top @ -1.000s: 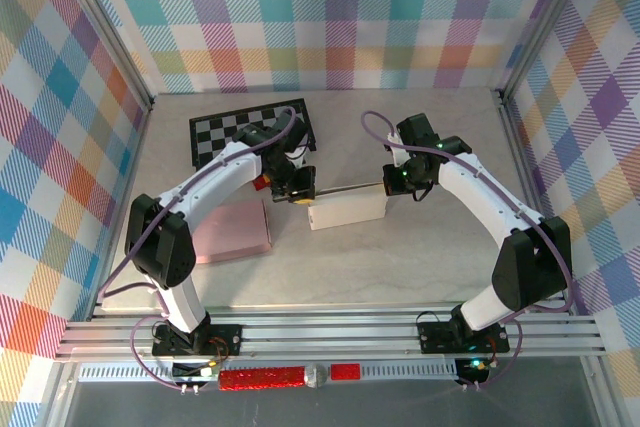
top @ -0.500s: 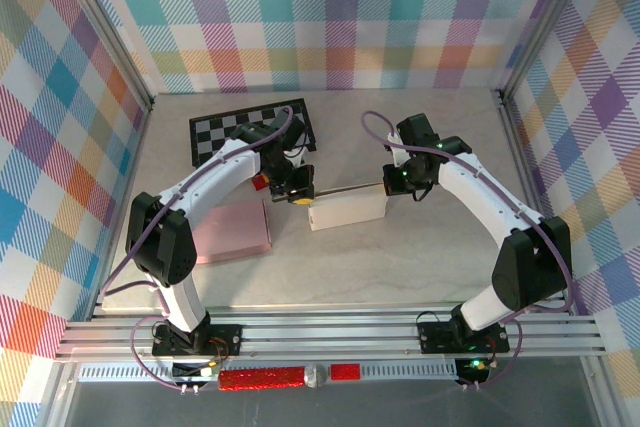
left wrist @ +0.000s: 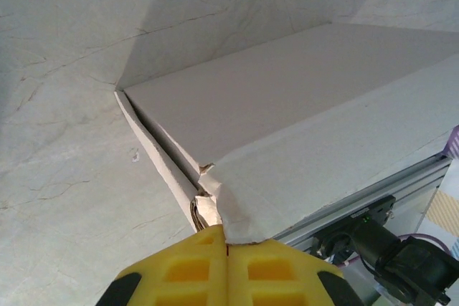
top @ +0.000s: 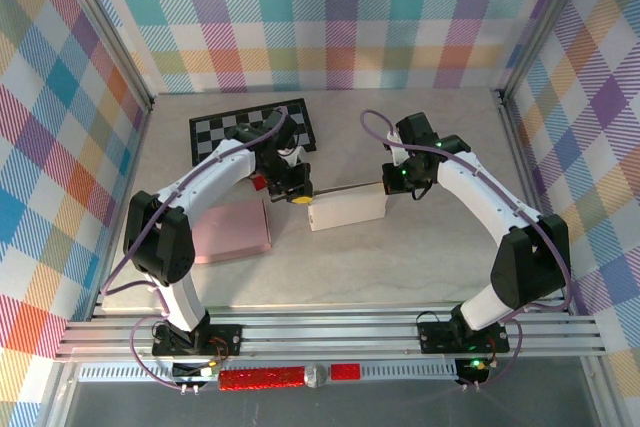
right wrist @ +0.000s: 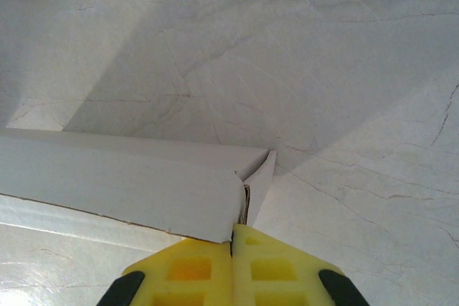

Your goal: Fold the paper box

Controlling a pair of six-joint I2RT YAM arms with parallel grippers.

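Hardly anything has moved since 1 second ago: we see the left gripper (top: 297, 196) and right gripper (top: 388, 185) each pinching 1 end of the paper box (top: 347, 210).

Left wrist cam: your paper box (left wrist: 301, 127) ran off the right edge. The left hand (left wrist: 226, 231) was cropped at the bottom, pads pinched on a torn corner whose tip you couldn't see. Right wrist cam: the right hand (right wrist: 232, 238) was cropped likewise and the box was clipped at the left edge. From above, the left arm (top: 215, 179) covered part of the checkerboard (top: 215, 132). The red thing (top: 258, 183) beside it was too small to identify.
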